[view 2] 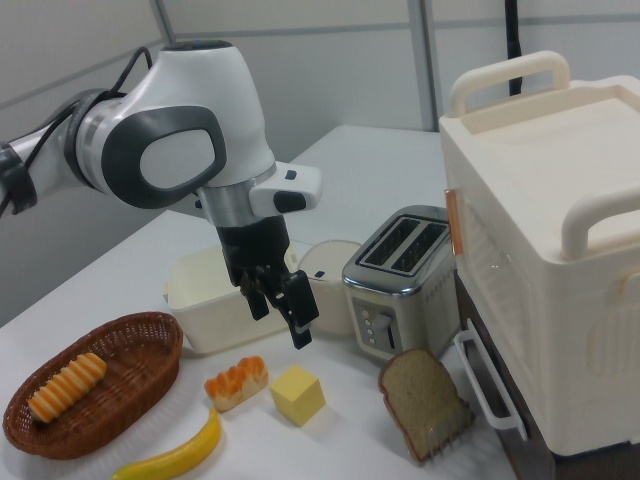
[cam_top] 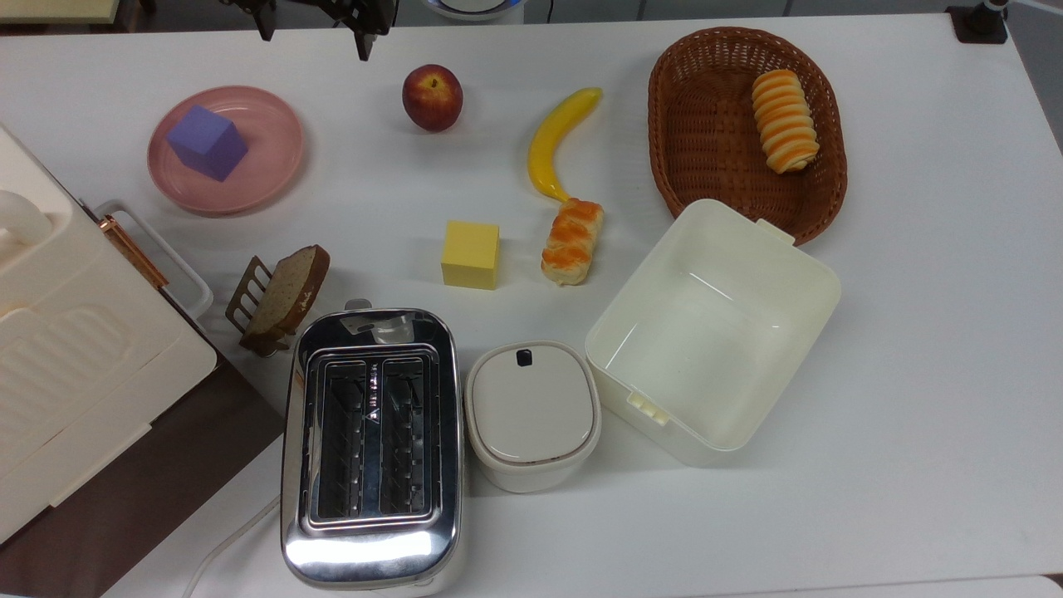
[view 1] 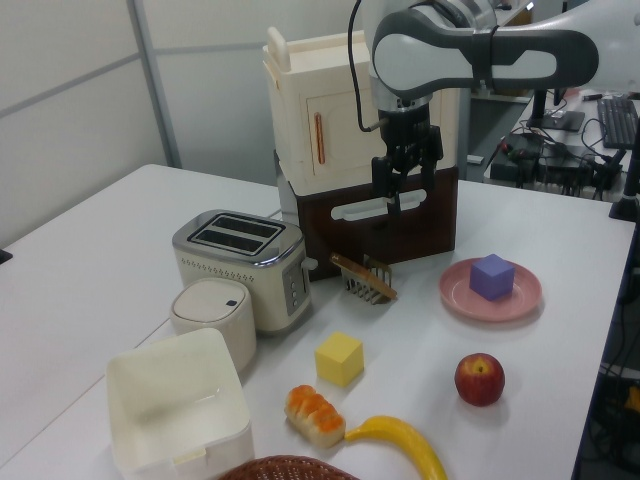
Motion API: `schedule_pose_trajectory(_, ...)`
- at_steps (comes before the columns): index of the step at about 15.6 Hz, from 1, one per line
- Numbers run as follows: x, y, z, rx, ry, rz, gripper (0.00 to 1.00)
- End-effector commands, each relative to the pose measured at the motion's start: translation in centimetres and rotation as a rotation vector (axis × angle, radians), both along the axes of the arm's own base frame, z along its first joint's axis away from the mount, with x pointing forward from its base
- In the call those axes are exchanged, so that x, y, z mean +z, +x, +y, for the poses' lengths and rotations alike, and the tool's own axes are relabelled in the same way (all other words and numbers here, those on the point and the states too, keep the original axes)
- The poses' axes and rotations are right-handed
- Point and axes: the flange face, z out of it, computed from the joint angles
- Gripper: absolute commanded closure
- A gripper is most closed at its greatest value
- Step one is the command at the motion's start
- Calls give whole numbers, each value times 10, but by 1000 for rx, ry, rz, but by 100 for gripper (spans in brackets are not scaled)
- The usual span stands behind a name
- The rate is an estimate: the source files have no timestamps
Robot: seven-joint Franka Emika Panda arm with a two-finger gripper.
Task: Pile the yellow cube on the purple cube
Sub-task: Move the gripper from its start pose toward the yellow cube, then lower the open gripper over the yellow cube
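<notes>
The yellow cube [cam_top: 471, 254] [view 1: 339, 358] [view 2: 297, 394] sits on the white table, between the toaster and a glazed bread roll. The purple cube [cam_top: 207, 142] [view 1: 492, 276] rests on a pink plate [cam_top: 278, 166] [view 1: 455, 292] at the top view's left. My gripper [cam_top: 315, 40] [view 1: 400, 200] [view 2: 280, 320] hangs open and empty, high above the table. In the top view it is at the upper edge, between the plate and the apple. It is well apart from both cubes.
An apple [cam_top: 432, 97], a banana [cam_top: 558, 139] and the bread roll [cam_top: 572, 240] lie near the yellow cube. A toaster [cam_top: 370, 444], a lidded pot [cam_top: 532, 413], an open cream box [cam_top: 714, 328], a toast rack with a slice [cam_top: 278, 296], a wicker basket [cam_top: 689, 124] and a tall cream appliance [view 1: 320, 120] surround them.
</notes>
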Motion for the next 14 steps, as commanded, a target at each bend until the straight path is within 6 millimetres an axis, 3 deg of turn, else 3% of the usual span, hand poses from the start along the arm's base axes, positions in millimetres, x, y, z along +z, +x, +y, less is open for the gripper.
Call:
schedule_pose_trajectory(1, 2, -1, -2, 8, 30, 1, 0)
schedule_pose_trajectory(3, -8, 5, 1, 6, 33, -7, 0)
schedule_pose_trajectory(11, -118, 44, 58, 89, 47, -36, 0)
schedule_pose_trajectory(14, -138, 55, 73, 112, 56, -50, 0)
